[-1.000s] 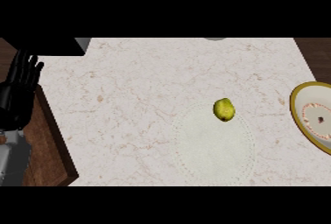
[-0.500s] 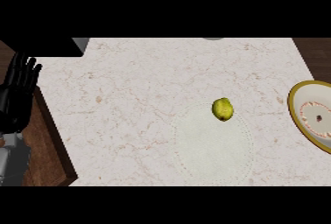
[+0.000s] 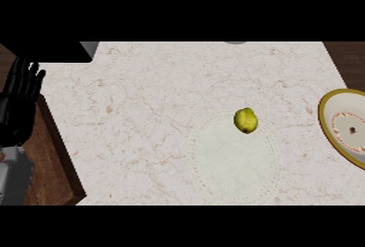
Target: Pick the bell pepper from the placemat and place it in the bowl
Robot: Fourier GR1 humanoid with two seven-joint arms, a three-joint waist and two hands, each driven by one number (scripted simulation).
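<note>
The bell pepper (image 3: pixel 245 120) is small and yellow-green. It sits on the far edge of the placemat (image 3: pixel 235 166), a pale oval mat that is hard to tell from the counter (image 3: pixel 157 96) because both are so light. Only a thin dotted line shows where the mat ends.

The left hand (image 3: pixel 18 103) is far away from the pepper, at the left side of the view. It is off the counter, over the dark wood beside it. Its black fingers are straight and point up, a little spread, and it holds nothing. Its grey forearm (image 3: pixel 13 178) comes in from the bottom left.

The bowl (image 3: pixel 343 126) is to the right of the pepper, well apart from it. It has a yellow rim and a pale inside, and the right edge of the view cuts part of it off.

A small grey thing (image 3: pixel 235 42) peeks in at the top edge, too cut off to name. A black block (image 3: pixel 50 50) fills the top left corner.
</note>
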